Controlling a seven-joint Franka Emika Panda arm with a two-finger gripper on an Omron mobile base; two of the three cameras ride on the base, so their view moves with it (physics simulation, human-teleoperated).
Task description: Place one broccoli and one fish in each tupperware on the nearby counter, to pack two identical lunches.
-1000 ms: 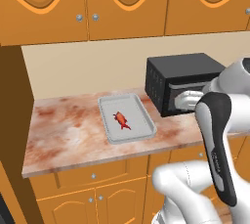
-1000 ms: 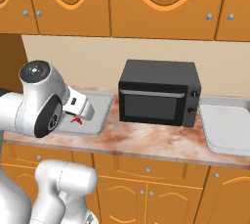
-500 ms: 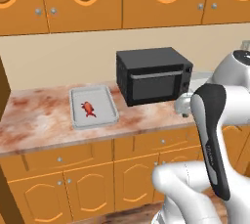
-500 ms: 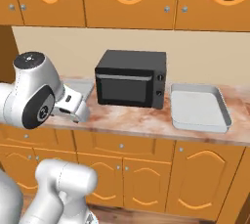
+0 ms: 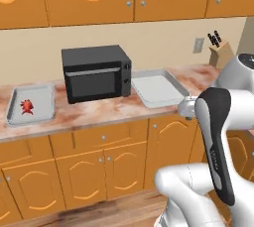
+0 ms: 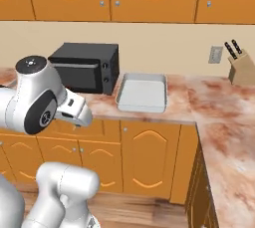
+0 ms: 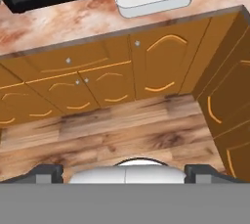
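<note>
Two shallow grey trays sit on the bench (image 5: 99,114), one on each side of a single black microwave (image 5: 96,72). The left tray (image 5: 31,104) lies near the bench's left end and holds one small red item (image 5: 27,106), too small to make out clearly; nothing else is visible inside it. The right tray (image 5: 158,87) lies just beside the microwave's right side, and its floor shows bare in both base views and in the hand view. One knife block (image 5: 221,52) with dark handles stands at the far right, near the wall, where the bench turns a corner. An outlet plate (image 5: 198,45) is on the wall to the left of the knife block. Orange cupboards (image 5: 104,164) with small round knobs run below the bench, and more hang above it. The pincer (image 7: 125,171) hangs in front of the cupboards, facing down at the wooden floor (image 7: 127,125), well apart from both trays; its two dark tips stand wide apart at the bottom corners of the hand view, with nothing between them.
</note>
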